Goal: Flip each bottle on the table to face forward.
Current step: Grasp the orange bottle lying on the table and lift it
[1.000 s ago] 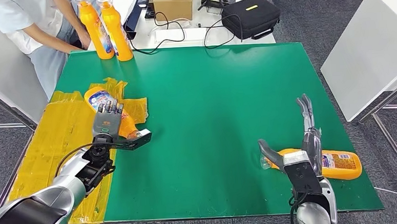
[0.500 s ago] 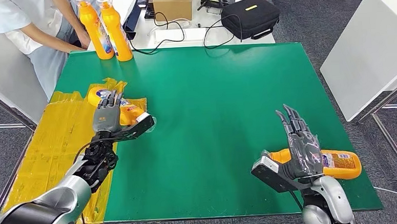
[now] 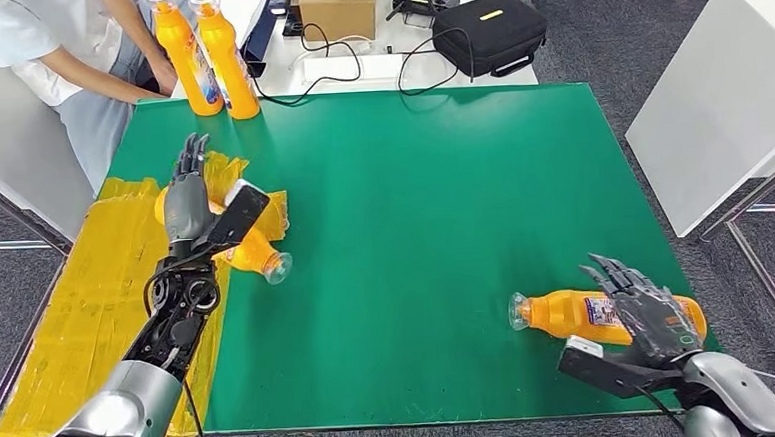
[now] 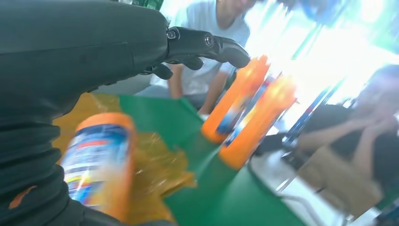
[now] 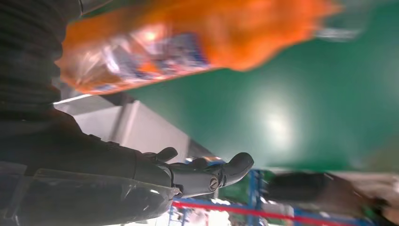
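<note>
1. While we watched the last second, both hands rolled over: left hand [image 3: 190, 204] is now raised open above the left bottle [image 3: 248, 252] on the yellow sheet [image 3: 115, 253], no clear grip.
2. Right hand [image 3: 649, 310] comes down spread over the right bottle [image 3: 579, 314], near the desk [image 3: 411, 177] edge; label now shows.
3. We judge both flips under way.

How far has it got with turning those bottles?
Two bottles already stand upright at the far edge. The left hand is open over a lying bottle on the yellow sheet; the right hand is open over another. Both remain.
</note>
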Action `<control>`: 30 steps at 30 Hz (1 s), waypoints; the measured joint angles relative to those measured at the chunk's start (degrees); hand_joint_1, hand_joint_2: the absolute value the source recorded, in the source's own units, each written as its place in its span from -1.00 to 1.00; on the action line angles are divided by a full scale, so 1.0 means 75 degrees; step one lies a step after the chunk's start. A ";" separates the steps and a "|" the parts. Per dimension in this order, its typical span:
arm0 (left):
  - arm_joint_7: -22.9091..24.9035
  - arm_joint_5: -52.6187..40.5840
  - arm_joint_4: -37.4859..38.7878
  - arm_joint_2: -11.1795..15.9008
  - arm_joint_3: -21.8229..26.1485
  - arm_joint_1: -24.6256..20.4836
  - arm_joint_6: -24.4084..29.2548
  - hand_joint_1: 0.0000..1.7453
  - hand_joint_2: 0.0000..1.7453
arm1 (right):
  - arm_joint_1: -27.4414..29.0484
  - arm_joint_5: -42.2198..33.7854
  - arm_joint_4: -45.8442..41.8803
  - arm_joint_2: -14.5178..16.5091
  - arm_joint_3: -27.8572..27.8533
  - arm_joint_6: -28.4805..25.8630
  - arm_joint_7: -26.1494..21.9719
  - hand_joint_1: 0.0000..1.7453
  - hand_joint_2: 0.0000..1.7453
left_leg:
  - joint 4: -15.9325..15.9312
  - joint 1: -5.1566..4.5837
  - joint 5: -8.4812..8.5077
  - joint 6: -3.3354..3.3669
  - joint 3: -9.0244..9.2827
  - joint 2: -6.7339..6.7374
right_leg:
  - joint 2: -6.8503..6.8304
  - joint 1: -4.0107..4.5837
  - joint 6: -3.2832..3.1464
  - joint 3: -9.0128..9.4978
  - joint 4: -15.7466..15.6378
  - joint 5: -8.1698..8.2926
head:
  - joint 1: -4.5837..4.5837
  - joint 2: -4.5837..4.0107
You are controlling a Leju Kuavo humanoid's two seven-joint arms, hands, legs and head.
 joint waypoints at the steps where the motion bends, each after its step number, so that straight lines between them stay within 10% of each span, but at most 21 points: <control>1: 0.0020 0.0014 -0.0250 0.0000 -0.0001 0.0095 -0.0001 -1.00 1.00 | 0.0004 -0.0005 0.0090 -0.0089 -0.0081 0.0047 -0.0006 -1.00 1.00 | 0.0000 0.0000 0.0000 0.0000 0.0001 0.0000 | 0.0000 0.0000 0.0000 0.0000 0.0000 0.0000 | 0.0000 0.0000; 11: 0.0235 -0.0334 -0.1991 -0.0107 -0.0226 0.0827 0.0353 -1.00 1.00 | -0.0006 0.0408 0.1213 -0.0710 -0.0616 0.0350 0.0694 -1.00 1.00 | 0.0000 0.0000 -0.0001 0.0001 0.0002 -0.0001 | -0.0002 0.0000 0.0001 0.0002 -0.0001 0.0000 | 0.0000 0.0000; 30: 0.0199 -0.0210 -0.2254 -0.0404 -0.0470 0.1034 0.0318 -1.00 1.00 | -0.0710 0.1225 0.2977 -0.0499 -0.0799 -0.0457 0.0799 -1.00 1.00 | 0.0000 0.0001 -0.0001 0.0001 0.0009 0.0003 | 0.0001 0.0001 0.0002 0.0006 0.0000 0.0002 | -0.0001 0.0000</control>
